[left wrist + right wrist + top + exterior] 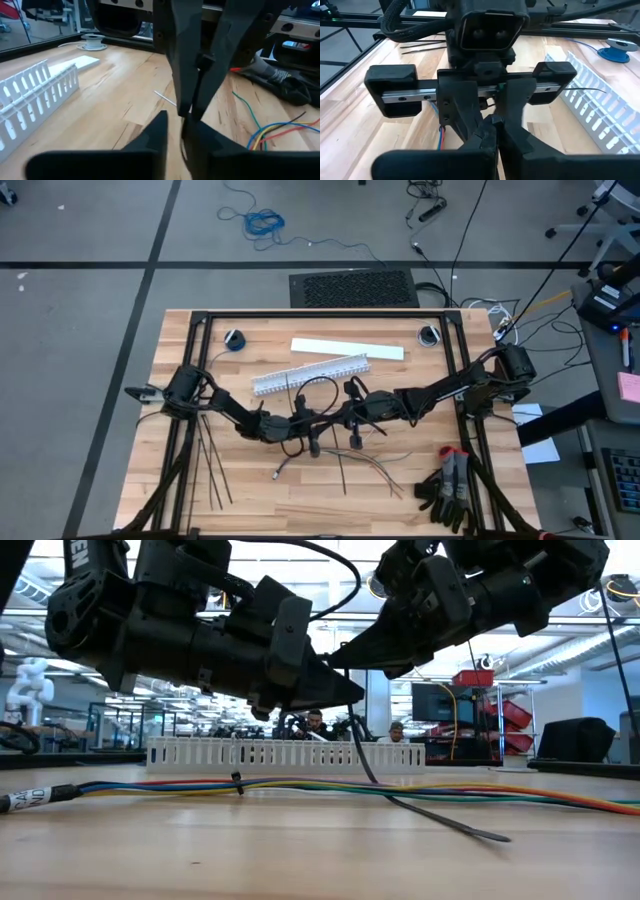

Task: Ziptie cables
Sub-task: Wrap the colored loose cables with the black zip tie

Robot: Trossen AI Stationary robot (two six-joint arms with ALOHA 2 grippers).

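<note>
The cables (300,786), a bundle of coloured wires, lie flat along the table's near half (375,465), with a small black tie (238,783) around them. Both grippers meet tip to tip above the table's middle. My left gripper (176,131) comes from the left and my right gripper (493,134) from the right. Both are shut on one thin black ziptie (420,810), which slants down from the tips to the wood. Several loose zipties (210,465) lie flat near the left edge. My left gripper pinches the ziptie's upper part (183,141) between its two fingers, reaching about level from the table's left. The strip runs down from the hold, and its free end (490,837) rests on the table in front of the cables. My right gripper has its fingers (186,95) shut on the same ziptie's upper end (352,720), slanting down from the table's right, right against the left gripper's tips. The fingers themselves hide the exact place of contact.
A white slotted duct (310,373) and a flat white strip (348,348) lie behind the grippers. Two small spools (233,338) (430,335) stand at the far corners. Dark gloves (450,485) lie near the right front. People sit beyond the table's far edge.
</note>
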